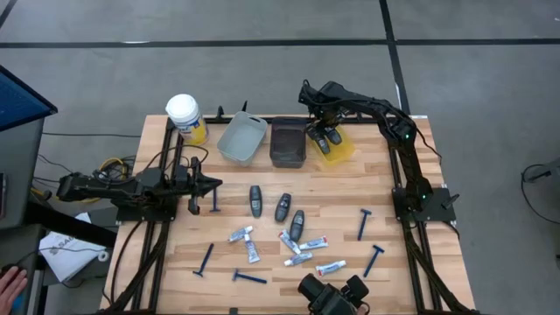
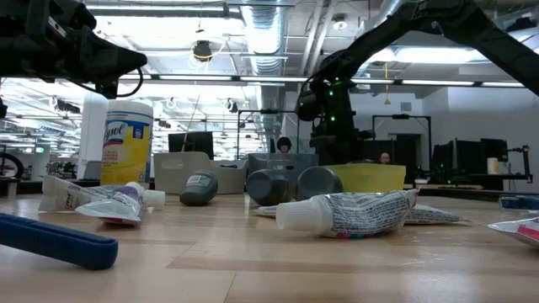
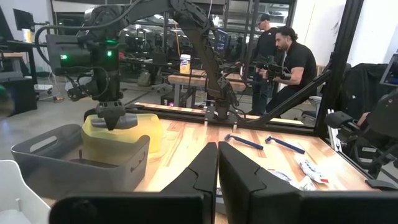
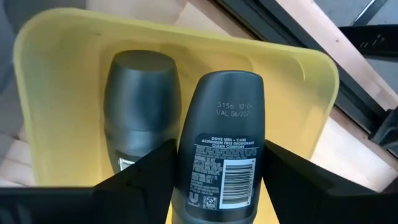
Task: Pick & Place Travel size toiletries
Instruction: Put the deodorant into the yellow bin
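Grey bottle (image 4: 219, 146) between right pincer (image 4: 217, 174) fingers

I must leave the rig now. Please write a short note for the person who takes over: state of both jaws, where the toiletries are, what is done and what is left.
Right gripper: over the yellow bin, a dark grey mini bottle between its jaws; whether the bottle is gripped or already let go cannot be told.
Left gripper: jaws shut, holding nothing, waiting at the table's left side.
Done: one dark bottle already lies in the yellow bin.
Left: three dark bottles, five blue razors and several white tubes lie on the table. The grey bin looks empty; the dark bin's contents cannot be seen.
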Controlling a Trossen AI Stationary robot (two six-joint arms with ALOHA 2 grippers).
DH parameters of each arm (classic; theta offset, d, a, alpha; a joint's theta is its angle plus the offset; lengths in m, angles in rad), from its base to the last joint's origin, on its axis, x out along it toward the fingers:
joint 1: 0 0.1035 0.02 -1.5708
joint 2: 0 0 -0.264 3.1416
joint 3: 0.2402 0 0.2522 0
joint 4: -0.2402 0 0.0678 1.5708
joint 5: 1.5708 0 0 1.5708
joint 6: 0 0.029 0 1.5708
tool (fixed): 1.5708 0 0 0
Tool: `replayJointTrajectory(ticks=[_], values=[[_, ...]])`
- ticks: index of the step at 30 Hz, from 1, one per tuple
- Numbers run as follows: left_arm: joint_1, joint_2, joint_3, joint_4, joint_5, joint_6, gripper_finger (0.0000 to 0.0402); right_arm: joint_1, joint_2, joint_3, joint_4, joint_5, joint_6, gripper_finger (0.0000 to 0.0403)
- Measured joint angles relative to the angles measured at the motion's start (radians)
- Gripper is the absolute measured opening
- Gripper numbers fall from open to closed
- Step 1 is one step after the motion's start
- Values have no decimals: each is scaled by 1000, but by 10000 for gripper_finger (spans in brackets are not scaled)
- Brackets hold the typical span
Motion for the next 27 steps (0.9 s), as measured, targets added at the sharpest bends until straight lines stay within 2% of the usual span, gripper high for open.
replayJointTrajectory(ticks=[9,22,27], values=[[0,0,0,6,0,0,10,0,0,-4,26,0,-18,208],[0,0,0,12,0,0,10,-8,0,-3,57,0,-19,243],[0,0,0,14,0,0,10,-6,-28,48,-16,-15,-28,246]])
